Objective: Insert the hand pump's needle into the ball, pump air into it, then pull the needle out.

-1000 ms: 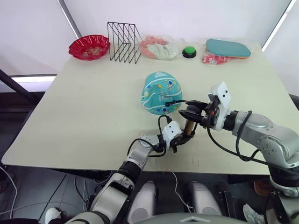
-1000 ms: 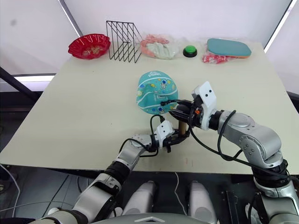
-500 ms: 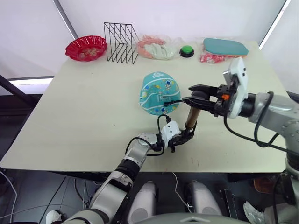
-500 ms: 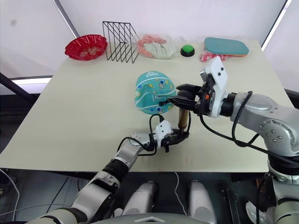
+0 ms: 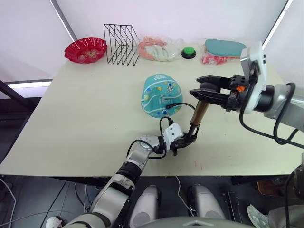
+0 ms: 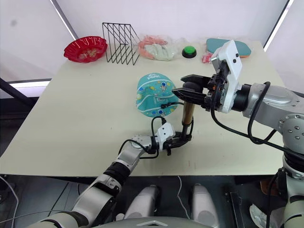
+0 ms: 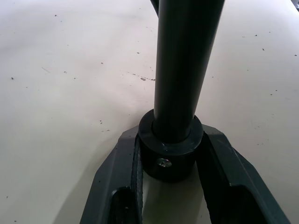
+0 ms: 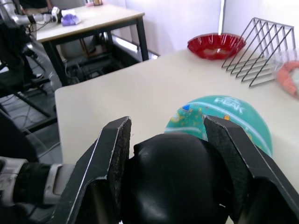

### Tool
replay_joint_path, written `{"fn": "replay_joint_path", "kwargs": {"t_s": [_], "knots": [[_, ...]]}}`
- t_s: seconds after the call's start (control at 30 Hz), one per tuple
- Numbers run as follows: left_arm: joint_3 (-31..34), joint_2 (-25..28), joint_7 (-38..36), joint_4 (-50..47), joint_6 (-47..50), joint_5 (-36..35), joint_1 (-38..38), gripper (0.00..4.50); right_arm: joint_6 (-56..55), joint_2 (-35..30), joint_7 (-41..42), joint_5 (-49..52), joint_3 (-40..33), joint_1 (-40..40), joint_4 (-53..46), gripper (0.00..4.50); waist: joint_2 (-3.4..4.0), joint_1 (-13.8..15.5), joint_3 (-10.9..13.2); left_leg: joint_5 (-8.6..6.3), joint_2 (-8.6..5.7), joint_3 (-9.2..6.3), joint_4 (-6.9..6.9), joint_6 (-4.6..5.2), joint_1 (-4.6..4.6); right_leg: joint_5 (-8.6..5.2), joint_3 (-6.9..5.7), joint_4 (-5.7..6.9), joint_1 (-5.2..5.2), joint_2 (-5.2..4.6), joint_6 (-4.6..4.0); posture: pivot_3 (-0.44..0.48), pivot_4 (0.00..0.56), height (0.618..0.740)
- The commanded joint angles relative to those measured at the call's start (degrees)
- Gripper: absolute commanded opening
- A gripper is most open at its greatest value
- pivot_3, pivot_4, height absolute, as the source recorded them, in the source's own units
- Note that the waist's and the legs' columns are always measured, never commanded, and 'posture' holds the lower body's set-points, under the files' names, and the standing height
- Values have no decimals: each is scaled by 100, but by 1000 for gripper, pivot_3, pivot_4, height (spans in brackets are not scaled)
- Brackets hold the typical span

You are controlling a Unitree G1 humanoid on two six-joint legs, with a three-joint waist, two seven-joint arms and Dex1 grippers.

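Observation:
The teal ball [image 5: 160, 95] lies mid-table. The hand pump [image 5: 198, 114] stands tilted just to its right, gold barrel up. My left gripper [image 5: 186, 141] is shut on the pump's black bottom cap [image 7: 170, 149] at table level, one finger [image 7: 229, 172] on each side. My right gripper [image 5: 202, 91] is shut on the black handle [image 8: 177, 177] at the top, held well above the table. The thin black hose [image 5: 183, 103] curves from the pump to the ball's near side. Where it meets the ball, the needle is too thin to make out.
Along the far edge stand a red bowl [image 5: 86, 49], a black wire rack [image 5: 119, 37], a clear bag of pink and white items [image 5: 154, 49], a green button [image 5: 190, 52], a red packet [image 5: 213, 59] and a teal paddle case [image 5: 224, 47].
My right gripper has risen nearly straight up with the handle, drawing the pump out longer. The left gripper and the ball have stayed put.

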Motion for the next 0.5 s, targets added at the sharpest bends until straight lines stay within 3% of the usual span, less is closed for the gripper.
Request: {"fn": "replay_joint_path", "kwargs": {"t_s": [0.03, 0.3, 0.5], "knots": [[-53, 96, -59, 149, 230, 73, 285, 1107, -373, -27, 154, -1063, 636, 514, 323, 1980, -15, -15, -44, 0, 4, 3, -5, 0, 6, 0, 4, -1, 3, 3, 0, 0, 150, 740], [30, 118, 33, -124, 336, 21, 439, 1107, -1319, 480, 615, -2275, 1709, 1135, 1180, 1980, -22, -78, -140, 0, 20, 12, -11, 0, 18, -1, 12, -2, 4, 17, 2, 0, 150, 740], [71, 127, 63, -376, 432, 0, 563, 1107, -1719, 784, 933, -2911, 2121, 1280, 1813, 1980, -15, -126, -163, 0, 26, 22, -23, 0, 31, -1, 22, -2, 6, 23, 1, 0, 150, 740]]}}
